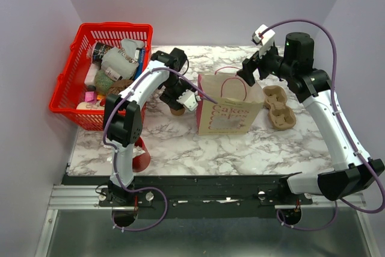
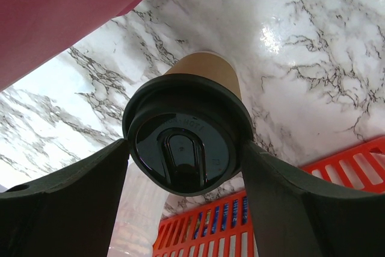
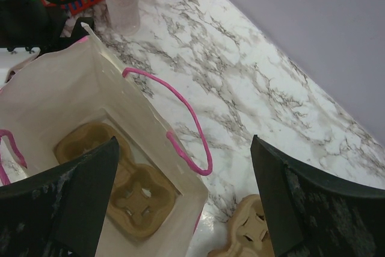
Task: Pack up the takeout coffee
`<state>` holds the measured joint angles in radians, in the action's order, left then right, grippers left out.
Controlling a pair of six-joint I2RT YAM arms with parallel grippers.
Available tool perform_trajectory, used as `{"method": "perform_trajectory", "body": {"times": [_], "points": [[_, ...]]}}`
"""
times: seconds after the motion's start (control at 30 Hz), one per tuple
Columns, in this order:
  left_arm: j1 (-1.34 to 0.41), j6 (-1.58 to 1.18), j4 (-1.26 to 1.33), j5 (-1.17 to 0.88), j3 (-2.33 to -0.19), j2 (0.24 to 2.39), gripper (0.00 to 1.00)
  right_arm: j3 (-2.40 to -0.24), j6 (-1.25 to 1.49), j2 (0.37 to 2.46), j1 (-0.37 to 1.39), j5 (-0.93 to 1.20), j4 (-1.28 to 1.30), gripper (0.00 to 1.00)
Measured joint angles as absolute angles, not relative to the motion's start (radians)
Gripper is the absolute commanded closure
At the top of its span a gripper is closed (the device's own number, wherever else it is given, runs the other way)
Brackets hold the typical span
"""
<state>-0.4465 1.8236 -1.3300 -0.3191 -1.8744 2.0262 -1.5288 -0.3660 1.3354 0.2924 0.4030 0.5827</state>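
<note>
The left end effector (image 2: 183, 148) is opening around the takeout coffee (image 2: 186, 142). Its two dark fingers (image 2: 72, 203) are on opposite sides of the round black lid. The tan paper body of the cup is pointing away from the wrist camera towards the marble desk (image 1: 240, 148). Whether its base is touching the desk cannot be told.

From above, the takeout coffee (image 1: 177, 111) is sitting directly under the left end effector (image 1: 180, 97). It is just left of the paper bag (image 1: 225, 103) and to the right of the red basket (image 1: 114, 28), apart from both.

The right end effector (image 3: 183, 142) is standing wide open. Its fingers (image 3: 78, 203) are spread far apart, holding nothing and touching nothing. It is hovering over the right rim of the paper bag (image 3: 66, 94), above one pink handle. The bag is standing upright with its mouth open, and a brown pulp carrier (image 3: 120, 179) is lying flat on its bottom. A second carrier (image 1: 280, 108) is lying on the desk just right of the bag, below the right end effector (image 1: 246, 76).
</note>
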Motion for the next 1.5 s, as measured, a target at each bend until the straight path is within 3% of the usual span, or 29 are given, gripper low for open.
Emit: {"method": "perform_trajectory", "body": {"times": [0.5, 1.07, 1.2, 1.33, 1.5], "points": [[-0.446, 1.789, -1.335, -0.332, -1.871, 2.034, 0.14, -1.529, -0.366, 1.341, 0.292, 0.407, 0.582, 0.01], [-0.440, 1.721, -1.332, -0.358, -1.871, 2.037, 0.22, -1.529, -0.358, 1.355, 0.292, 0.410, 0.582, 0.01], [-0.439, 1.702, -1.326, -0.358, -1.869, 2.037, 0.30, -1.529, -0.357, 1.355, 0.292, 0.410, 0.582, 0.01], [-0.439, 1.679, -1.320, -0.360, -1.865, 2.037, 0.48, -1.555, -0.354, 1.370, 0.292, 0.415, 0.587, 0.01], [-0.433, 1.646, -1.306, -0.382, -1.827, 2.010, 0.53, -1.640, -0.359, 1.412, 0.282, 0.435, 0.594, 0.01]]}}
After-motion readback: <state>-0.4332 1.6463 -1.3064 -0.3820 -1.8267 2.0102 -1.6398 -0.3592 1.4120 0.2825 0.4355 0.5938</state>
